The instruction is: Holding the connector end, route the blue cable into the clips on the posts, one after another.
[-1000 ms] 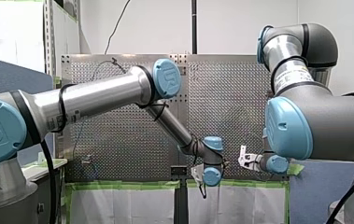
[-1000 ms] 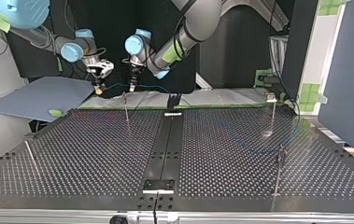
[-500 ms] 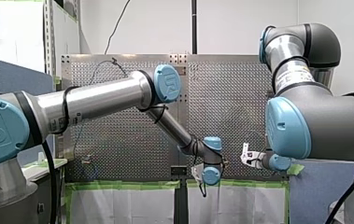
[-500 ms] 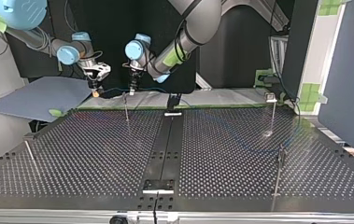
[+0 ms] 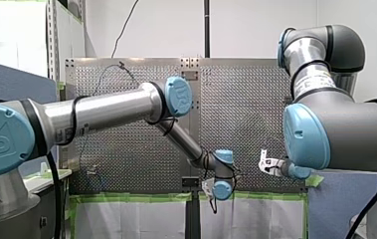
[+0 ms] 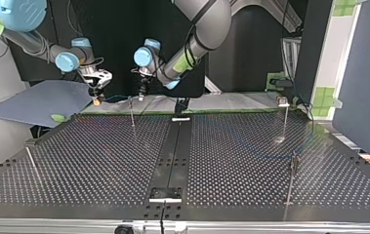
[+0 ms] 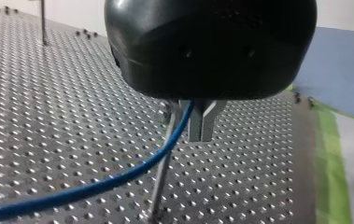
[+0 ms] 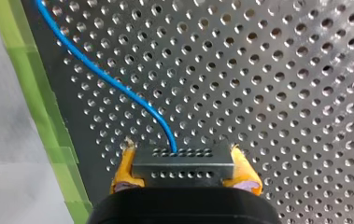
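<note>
My right gripper (image 8: 184, 173) is clenched on the flat grey perforated connector block (image 8: 183, 159), with its yellow pads (image 8: 124, 171) pressed to the block's two ends. The thin blue cable (image 8: 114, 83) leaves the block's front edge and curves away ahead over the silver perforated table (image 8: 282, 70). My left gripper (image 7: 201, 122) has its metal fingers (image 7: 196, 126) drawn together. The cable runs up to their root, but I cannot tell whether they nip it or merely guide it. Just under them stands a thin metal post (image 7: 158, 186).

I judge the step in hand to be a later clip. In the top view both grippers hang in the upper left of the frame, one on either side of that post's top. I cannot see the cable span between them seated in the clip. The next move calls for lowering that span into the clip with the line taut and the connector hand leading. After that comes the slim post (image 6: 286, 119) at the lower left of the frame.

Only the right wrist view proves the hold on the connector. Only the top view shows the grippers flanking the post, and the post to come. The front view shows arms and wrists low in the middle of the frame, with no cable that I can make out.
</note>
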Robot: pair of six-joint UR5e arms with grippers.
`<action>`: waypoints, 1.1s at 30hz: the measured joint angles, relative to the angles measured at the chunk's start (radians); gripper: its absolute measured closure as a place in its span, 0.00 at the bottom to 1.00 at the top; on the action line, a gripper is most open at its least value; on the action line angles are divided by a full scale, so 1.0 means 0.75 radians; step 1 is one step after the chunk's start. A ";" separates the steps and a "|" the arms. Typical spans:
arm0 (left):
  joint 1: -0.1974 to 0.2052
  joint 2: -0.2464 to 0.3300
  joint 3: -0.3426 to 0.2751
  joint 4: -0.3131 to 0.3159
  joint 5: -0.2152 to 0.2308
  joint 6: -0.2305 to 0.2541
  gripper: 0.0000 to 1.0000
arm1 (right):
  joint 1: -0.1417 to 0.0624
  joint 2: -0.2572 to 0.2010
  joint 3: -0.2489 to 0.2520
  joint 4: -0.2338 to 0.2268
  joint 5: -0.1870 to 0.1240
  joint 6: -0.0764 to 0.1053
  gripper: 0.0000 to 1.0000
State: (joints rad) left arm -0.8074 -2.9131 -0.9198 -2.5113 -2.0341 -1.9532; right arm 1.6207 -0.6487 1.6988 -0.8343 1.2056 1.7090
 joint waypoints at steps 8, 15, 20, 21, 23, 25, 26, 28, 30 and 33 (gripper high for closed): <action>0.010 -0.016 0.047 -0.037 0.015 -0.001 0.98 | -0.011 0.000 -0.012 0.007 -0.013 -0.001 1.00; 0.022 -0.016 0.051 -0.027 0.036 -0.002 0.98 | -0.012 0.002 -0.018 0.003 -0.028 -0.006 1.00; 0.034 -0.016 0.069 -0.023 0.054 -0.008 0.98 | -0.009 0.003 -0.026 -0.004 -0.039 -0.009 1.00; 0.037 -0.016 0.075 -0.023 0.059 -0.013 0.98 | -0.008 0.003 -0.028 -0.006 -0.044 -0.009 1.00; 0.043 -0.015 0.089 -0.023 0.072 -0.030 0.98 | -0.007 0.003 -0.033 -0.009 -0.052 -0.009 1.00; 0.047 -0.016 0.107 -0.024 0.079 -0.041 0.98 | -0.009 0.004 -0.039 -0.010 -0.057 -0.008 1.00; 0.048 -0.017 0.115 -0.026 0.081 -0.044 0.98 | -0.010 0.005 -0.042 -0.011 -0.059 -0.007 1.00; 0.053 -0.017 0.129 -0.029 0.084 -0.048 0.98 | -0.011 0.006 -0.049 -0.012 -0.062 -0.005 1.00; 0.059 -0.018 0.136 -0.031 0.086 -0.049 0.98 | -0.011 0.008 -0.057 -0.013 -0.063 -0.004 1.00; 0.071 -0.025 0.141 -0.036 0.093 -0.050 0.98 | -0.012 0.016 -0.071 -0.012 -0.065 -0.002 1.00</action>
State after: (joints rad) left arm -0.7538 -2.9318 -0.8142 -2.5381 -1.9645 -1.9908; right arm 1.6117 -0.6371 1.6455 -0.8433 1.1572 1.7075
